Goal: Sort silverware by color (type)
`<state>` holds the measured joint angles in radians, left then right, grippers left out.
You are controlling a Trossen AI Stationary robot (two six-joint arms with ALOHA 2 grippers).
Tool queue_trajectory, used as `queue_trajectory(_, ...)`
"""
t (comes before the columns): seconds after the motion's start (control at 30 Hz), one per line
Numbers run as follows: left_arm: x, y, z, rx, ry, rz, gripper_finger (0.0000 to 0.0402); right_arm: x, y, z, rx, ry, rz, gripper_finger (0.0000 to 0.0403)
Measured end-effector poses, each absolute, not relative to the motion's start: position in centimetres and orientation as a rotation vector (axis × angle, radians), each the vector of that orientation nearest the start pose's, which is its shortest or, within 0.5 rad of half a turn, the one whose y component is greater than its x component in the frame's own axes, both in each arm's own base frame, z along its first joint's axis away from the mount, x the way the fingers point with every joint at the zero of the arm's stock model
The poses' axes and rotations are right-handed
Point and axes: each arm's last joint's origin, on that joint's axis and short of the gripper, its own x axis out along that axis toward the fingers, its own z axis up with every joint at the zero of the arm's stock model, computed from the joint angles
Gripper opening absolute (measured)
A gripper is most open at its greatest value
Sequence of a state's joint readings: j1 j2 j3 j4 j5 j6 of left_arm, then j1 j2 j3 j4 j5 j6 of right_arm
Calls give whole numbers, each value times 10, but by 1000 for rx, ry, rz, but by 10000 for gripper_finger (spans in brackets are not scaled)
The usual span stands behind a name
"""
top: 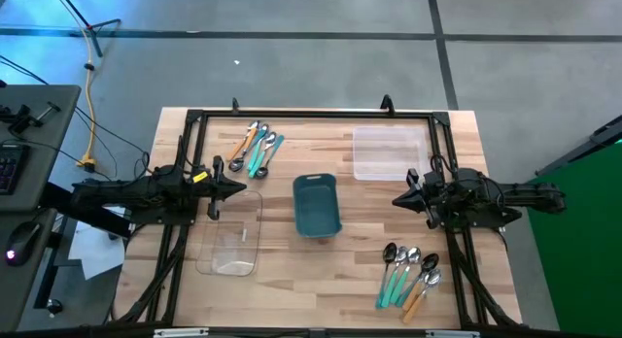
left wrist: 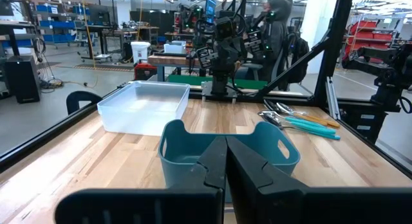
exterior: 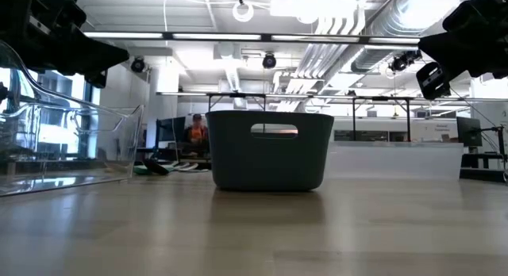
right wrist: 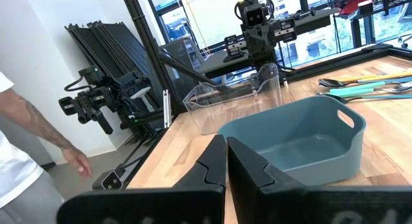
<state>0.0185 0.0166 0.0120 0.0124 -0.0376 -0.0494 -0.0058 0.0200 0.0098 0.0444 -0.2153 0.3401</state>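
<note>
Nothing is sorted yet: the spoons lie in two mixed piles, one (top: 256, 147) at the far left of the table and one (top: 410, 273) at the near right. The left gripper (top: 241, 189) hovers at the left side over the edge of a clear tray (top: 233, 236), and the right gripper (top: 398, 200) hovers at the right; both point to the teal bin (top: 317, 205) in the middle. In the wrist views the fingers of each are pressed together and hold nothing.

The main risk, I think, is in the pick. The spoons overlap in fans, so a grasp can pull two at once or push the neighbours away. The handles are thin and lie flat on the wood, and the polished metal bowls look slippery, so a spoon may slide out. Teal and orange handles are mixed, so a wrong colour is easily taken.

The bin is matte plastic with cut-out handles. A second, frosted tray (top: 389, 152) stands far right.
</note>
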Motion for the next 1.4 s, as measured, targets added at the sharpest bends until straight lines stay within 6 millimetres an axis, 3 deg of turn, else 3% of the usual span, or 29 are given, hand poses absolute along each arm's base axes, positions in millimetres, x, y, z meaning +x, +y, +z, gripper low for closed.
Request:
queue_trajectory(0.4, 98, 3, 168, -49, -9, 56, 0, 98, 5, 172, 267, -30, 211, 0)
queue_trajectory(0.63, 98, 3, 168, -49, -10, 56, 0, 87, 0, 211, 613, -459, 171, 0)
queue_trajectory(0.87, 98, 3, 168, -49, -9, 56, 0, 75, -3, 230, 628, -724, 119, 0)
queue_trajectory(1.0, 98, 3, 168, -49, -10, 56, 0, 79, -3, 235, 634, -706, 121, 0)
queue_trajectory(1.17, 98, 3, 168, -49, -10, 56, 0, 96, -1, 262, 571, -611, 150, 0)
queue_trajectory(1.4, 98, 3, 168, -49, -10, 56, 0, 139, 5, 290, 625, -179, 274, 0)
